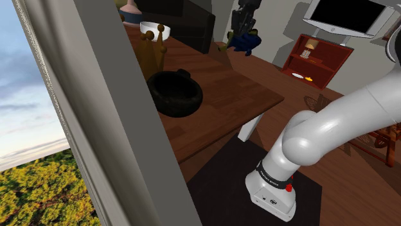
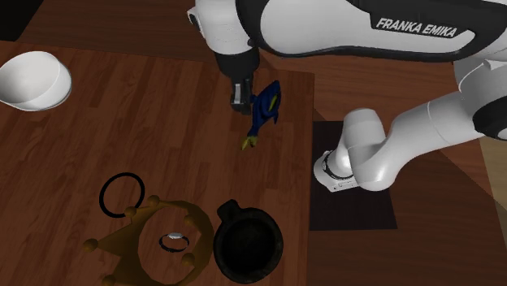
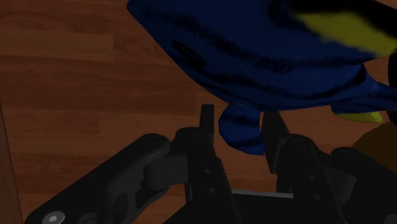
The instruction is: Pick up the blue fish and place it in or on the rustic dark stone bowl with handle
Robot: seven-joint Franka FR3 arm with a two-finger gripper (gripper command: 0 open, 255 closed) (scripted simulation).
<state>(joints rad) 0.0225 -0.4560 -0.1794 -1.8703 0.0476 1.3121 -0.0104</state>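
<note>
Black fingers (image 3: 205, 146) are gripping a fin of the dark-blue, yellow-marked fish (image 2: 262, 110) over the brown wooden surface (image 2: 122, 122). The black handled bowl (image 2: 248, 244) is lying at six o'clock from it, second exterior view. The hold is looking thin, so carrying slowly seems wise.

You have a golden crown (image 2: 134, 236) sitting on the wooden table (image 2: 122, 122). Just beside the crown, toward the second exterior view's upper left, lies a thin black ring (image 2: 101, 195). A white bowl (image 2: 32, 80) sits well beyond the ring, farther from the crown. A red shelf (image 1: 328, 61) stands across the room from the crown.
</note>
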